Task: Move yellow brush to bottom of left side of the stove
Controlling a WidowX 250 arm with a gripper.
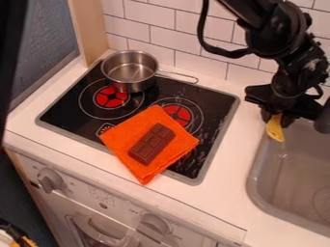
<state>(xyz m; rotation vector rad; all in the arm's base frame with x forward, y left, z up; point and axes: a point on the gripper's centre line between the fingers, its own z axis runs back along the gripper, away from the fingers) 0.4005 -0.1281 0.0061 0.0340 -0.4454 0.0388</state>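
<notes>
A toy kitchen, with stove [217, 140], sink [258, 193] and pot [130, 72]

I have my one black arm [268, 24] coming in through the top edge, toward the right of the camera view. Its upper length slants down and rightward to a bulky joint, and below that my wrist [299, 67] drops steeply. A black cable [205, 36] bows out beside the arm in a loose loop. At the lower end I have the gripper [277, 118] pointing down, its broad crosspiece tilted lower on the right, its two fingers [266, 115] drawn close together in a grip.
</notes>
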